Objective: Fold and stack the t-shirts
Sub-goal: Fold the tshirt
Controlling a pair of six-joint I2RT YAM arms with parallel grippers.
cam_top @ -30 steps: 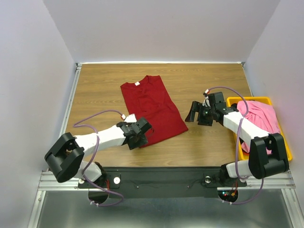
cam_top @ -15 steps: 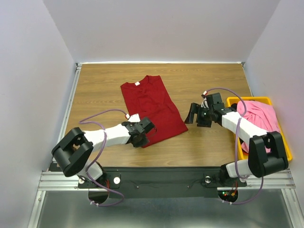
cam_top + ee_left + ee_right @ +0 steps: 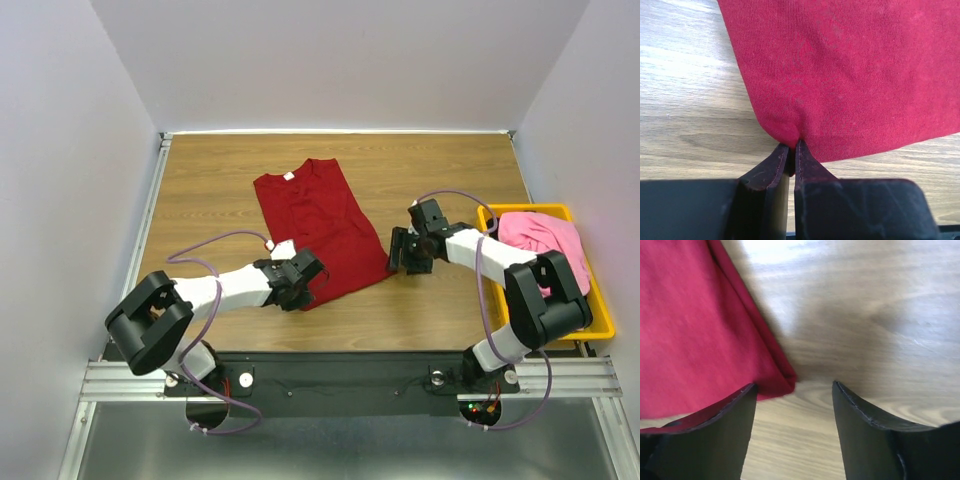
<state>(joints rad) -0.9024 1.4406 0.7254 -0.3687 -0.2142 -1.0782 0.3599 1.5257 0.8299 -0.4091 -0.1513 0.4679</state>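
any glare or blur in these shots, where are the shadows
Right wrist view: strong glare on the table at the top edge, a soft shadow ahead of the right hand. Left wrist view: the red shirt is sharp enough to show its weave, the left hand dark at the bottom. Top view: even light, only faint shadows.

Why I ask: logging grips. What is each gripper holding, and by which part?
Left gripper pinches the red shirt at its near hem corner. Right gripper holds nothing; its jaws stand open at the shirt's other hem corner.

Dark red t-shirt [image 3: 320,232] lying flat, pink t-shirt [image 3: 545,235] crumpled
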